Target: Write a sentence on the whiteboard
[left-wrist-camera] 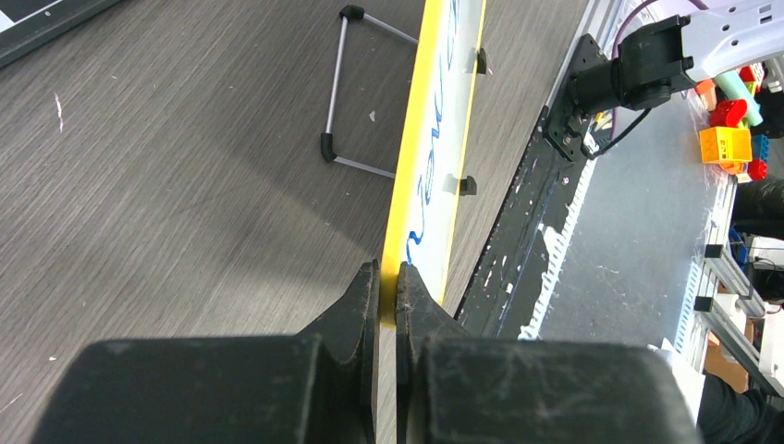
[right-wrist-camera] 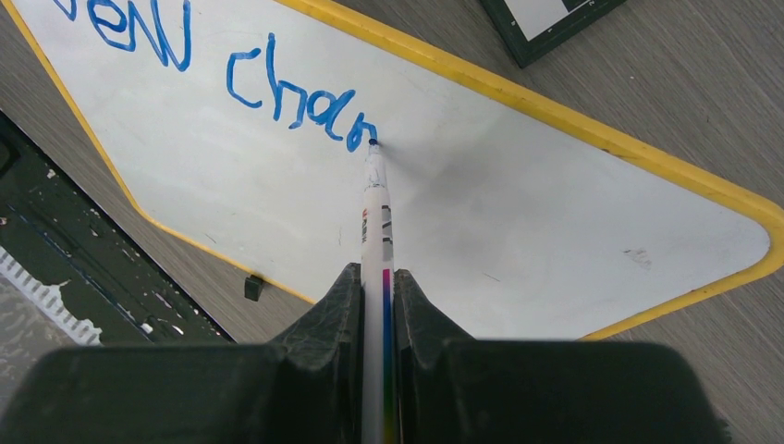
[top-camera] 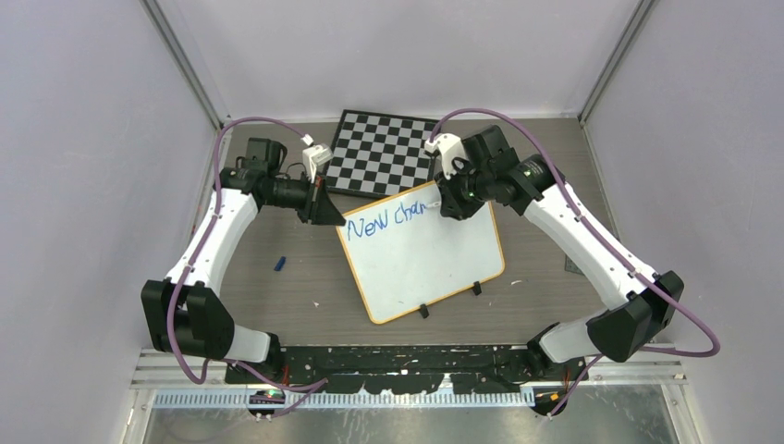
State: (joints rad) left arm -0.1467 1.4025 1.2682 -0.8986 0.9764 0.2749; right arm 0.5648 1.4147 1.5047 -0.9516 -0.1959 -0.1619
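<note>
The whiteboard [top-camera: 421, 254] lies tilted on the table, yellow-orange rimmed, with blue writing "New chan" along its top. My left gripper [top-camera: 335, 220] is shut on the board's upper left corner; in the left wrist view its jaws [left-wrist-camera: 388, 277] pinch the yellow rim [left-wrist-camera: 407, 185] edge-on. My right gripper [top-camera: 451, 208] is shut on a white marker [right-wrist-camera: 375, 222] with a rainbow stripe. The marker's tip touches the whiteboard [right-wrist-camera: 518, 213] just after the last blue letter.
A black-and-white chessboard [top-camera: 384, 151] lies behind the whiteboard, clear of its top edge. A small blue cap [top-camera: 279, 264] rests on the table to the left. Two black clips [top-camera: 450, 301] sit on the board's lower edge. A wire stand [left-wrist-camera: 356, 92] shows under the board.
</note>
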